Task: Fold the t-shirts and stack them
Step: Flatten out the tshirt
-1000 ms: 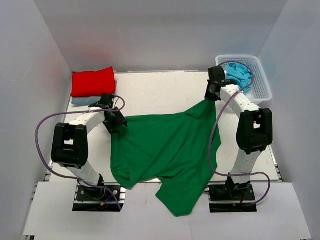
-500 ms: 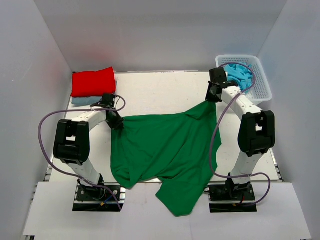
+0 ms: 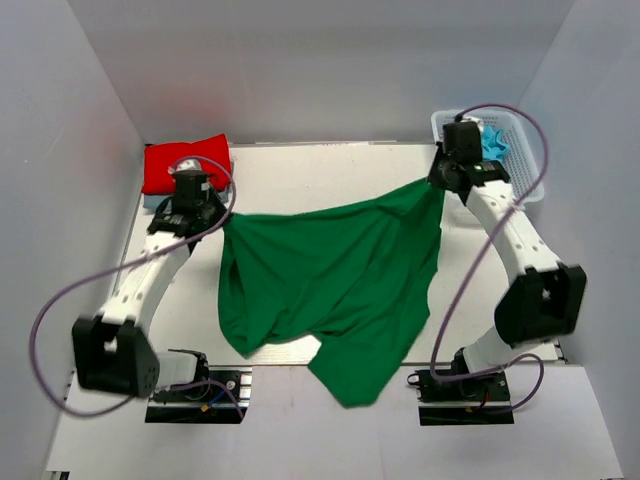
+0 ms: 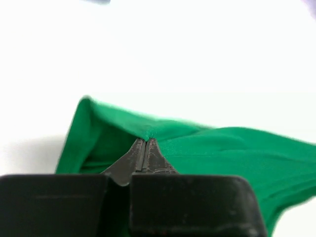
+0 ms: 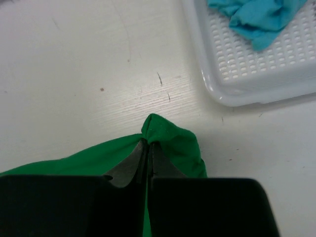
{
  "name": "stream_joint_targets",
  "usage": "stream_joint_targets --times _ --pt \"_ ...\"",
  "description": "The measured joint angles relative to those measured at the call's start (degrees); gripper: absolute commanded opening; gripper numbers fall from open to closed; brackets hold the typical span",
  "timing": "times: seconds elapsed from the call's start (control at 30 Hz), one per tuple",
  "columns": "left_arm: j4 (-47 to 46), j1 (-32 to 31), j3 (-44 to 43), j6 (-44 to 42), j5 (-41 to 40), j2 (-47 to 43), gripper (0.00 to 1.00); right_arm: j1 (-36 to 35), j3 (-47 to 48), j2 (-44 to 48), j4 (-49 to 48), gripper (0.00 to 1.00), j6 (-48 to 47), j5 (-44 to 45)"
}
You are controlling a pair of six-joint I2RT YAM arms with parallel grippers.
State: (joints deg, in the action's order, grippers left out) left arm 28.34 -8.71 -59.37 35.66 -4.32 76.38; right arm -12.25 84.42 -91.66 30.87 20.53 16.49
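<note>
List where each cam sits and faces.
Top external: above, behind the bases, looking down at the table; both arms show, holding the green t-shirt.
Left wrist: on the left arm, looking along its shut jaws at pinched green cloth.
Right wrist: likewise on the right arm; basket beyond.
Shared: green t-shirt in all three.

Centre: dark green cloth t-shirt [image 3: 330, 280]. Far left: folded bright red cloth t-shirt [image 3: 160, 160]. Far right: white plastic mesh basket [image 5: 247, 74], turquoise cloth t-shirt [image 5: 256, 15] inside.

Robotics test cell: plain pale panels [image 3: 330, 60] enclose the white table [image 3: 330, 170] on three sides. A left arm [image 3: 150, 268] and right arm [image 3: 515, 233], trailing cables, stand bolted at the table's near edge.
</note>
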Motion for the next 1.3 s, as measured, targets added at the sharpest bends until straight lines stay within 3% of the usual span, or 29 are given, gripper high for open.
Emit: stream_joint_targets --times 0.3,0.5,0.77,1.03,1.17,1.3 --pt "-2.6 -0.1 -4.5 -3.8 -6.4 -25.0 0.0 0.7 1.7 17.2 1.9 0.0 -2.6 0.8" --pt "-2.6 -0.2 -13.4 -6.8 -7.5 -32.8 0.0 0.6 6.9 28.0 2.6 0.0 -5.4 0.4" --pt "-0.1 -0.1 -28.2 -9.6 -6.1 -38.2 0.0 0.5 20.1 38.6 3.8 0.0 -8.1 -4.3" --pt "2.7 0.0 -43.9 -12.0 -5.4 -39.9 0.0 0.5 31.1 43.6 3.8 0.0 -10.1 -9.4" --pt "3.7 0.0 -45.1 -12.3 -5.3 -39.9 0.0 0.5 31.2 44.6 3.7 0.0 -10.4 -10.7" --pt "4.6 0.0 -40.4 -12.0 -5.9 -39.2 0.0 0.5 26.4 44.1 2.6 0.0 -10.5 -10.6"
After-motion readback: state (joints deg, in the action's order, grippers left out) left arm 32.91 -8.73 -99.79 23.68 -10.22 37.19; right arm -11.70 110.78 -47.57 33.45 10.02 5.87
